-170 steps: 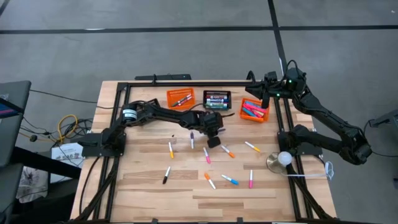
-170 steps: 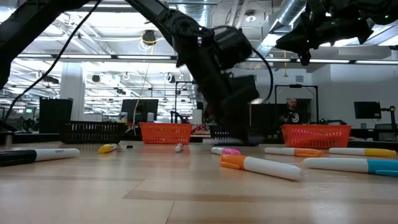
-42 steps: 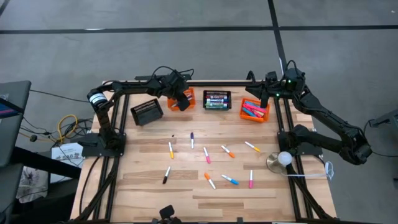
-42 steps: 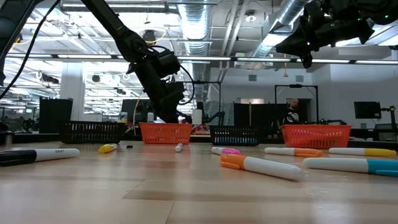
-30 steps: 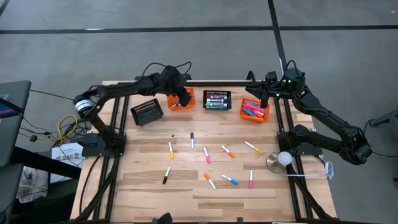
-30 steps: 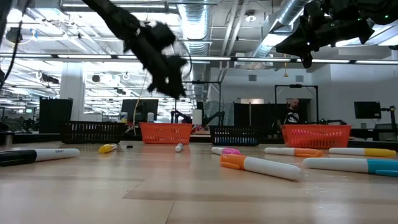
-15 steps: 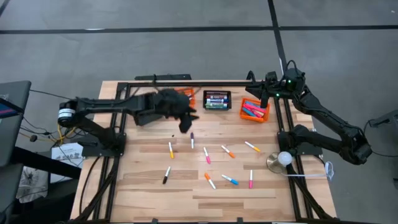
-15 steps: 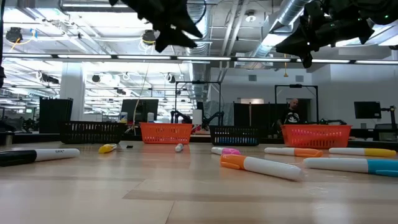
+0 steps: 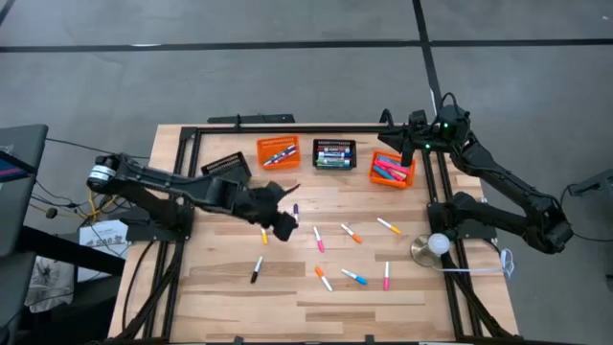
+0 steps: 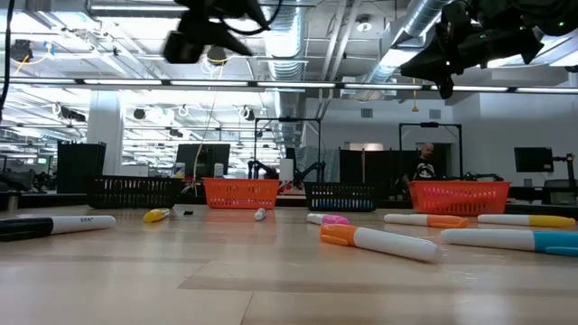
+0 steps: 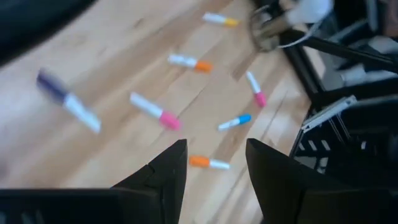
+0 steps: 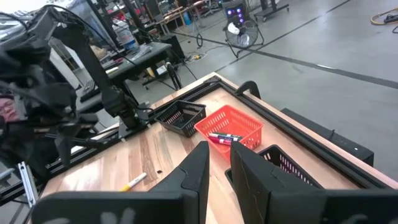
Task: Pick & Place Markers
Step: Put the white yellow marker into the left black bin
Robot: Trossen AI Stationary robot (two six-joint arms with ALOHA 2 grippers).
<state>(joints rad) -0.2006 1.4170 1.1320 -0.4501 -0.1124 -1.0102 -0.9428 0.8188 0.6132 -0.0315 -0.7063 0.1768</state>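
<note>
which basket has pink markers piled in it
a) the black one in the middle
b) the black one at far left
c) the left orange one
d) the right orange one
d, in the high view the pink markers lie heaped in the right orange basket, by the right arm.
</note>
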